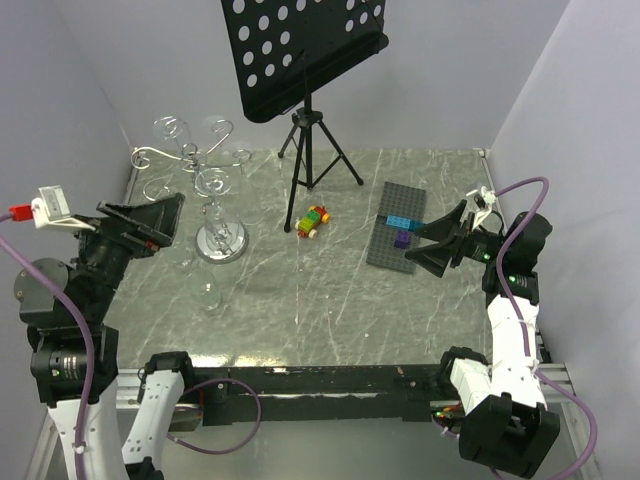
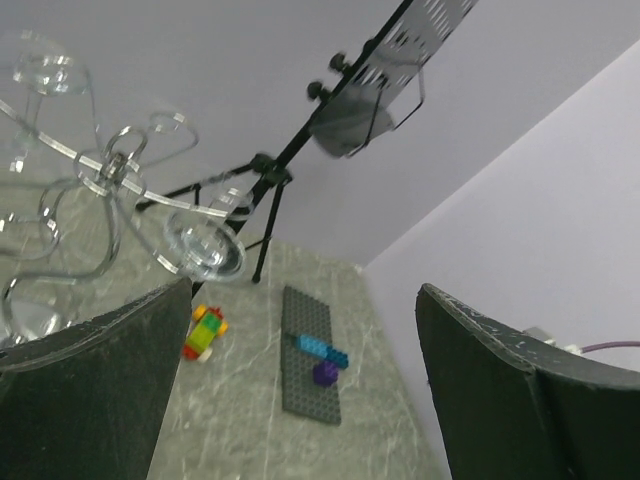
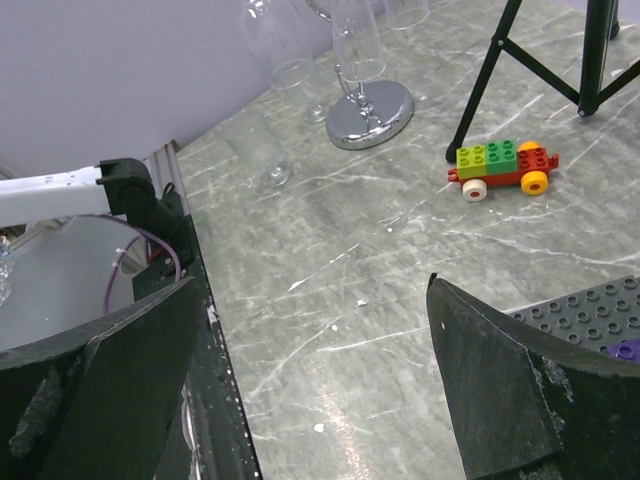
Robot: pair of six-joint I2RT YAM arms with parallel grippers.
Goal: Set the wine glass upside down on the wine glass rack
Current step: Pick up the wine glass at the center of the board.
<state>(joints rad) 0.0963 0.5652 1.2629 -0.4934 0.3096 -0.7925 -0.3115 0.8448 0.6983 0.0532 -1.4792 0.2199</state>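
Observation:
The chrome wine glass rack (image 1: 188, 152) stands at the back left on its round mirror base (image 1: 220, 243); its curled arms (image 2: 108, 168) fill the upper left of the left wrist view. Clear glasses hang from it upside down, one with its round foot (image 2: 205, 250) uppermost. Another wine glass (image 1: 210, 293) stands upright on the table in front of the base, also seen in the right wrist view (image 3: 262, 150). My left gripper (image 1: 150, 222) (image 2: 305, 340) hovers open and empty just left of the rack. My right gripper (image 1: 425, 243) (image 3: 310, 300) is open and empty at the right.
A black tripod music stand (image 1: 310, 130) rises at the back centre. A small toy car of coloured bricks (image 1: 312, 221) lies mid-table. A grey baseplate (image 1: 385, 250) with blue and purple bricks lies under the right gripper. Walls close in on the left, back and right.

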